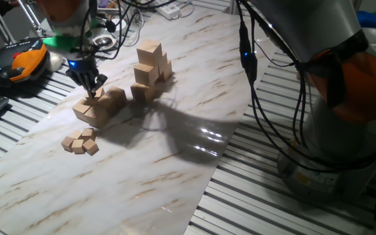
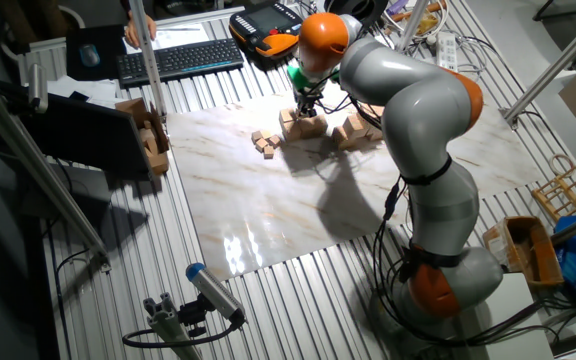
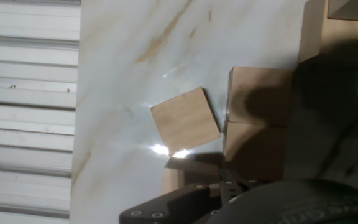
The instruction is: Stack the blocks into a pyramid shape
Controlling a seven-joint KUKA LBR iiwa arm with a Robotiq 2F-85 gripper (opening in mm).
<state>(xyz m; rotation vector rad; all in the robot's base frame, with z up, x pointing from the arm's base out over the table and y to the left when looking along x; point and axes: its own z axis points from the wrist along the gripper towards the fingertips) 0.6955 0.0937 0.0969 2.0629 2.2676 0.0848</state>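
Above the low blocks (image 1: 96,108), claw (image 1: 94,89) close over them.

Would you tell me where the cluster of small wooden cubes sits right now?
In one fixed view, the small cubes lie on the marble board, just in front of the low group of blocks under the gripper.

The arm (image 2: 408,120) has big rounded grey shells, and orange rings sit at its joints. Black cables (image 1: 256,78) hang along the grey links. Near the wrist there is a green glowing band (image 1: 61,41) with a small blue light under it. The pincer (image 1: 94,83) is black, with small screws on its body.
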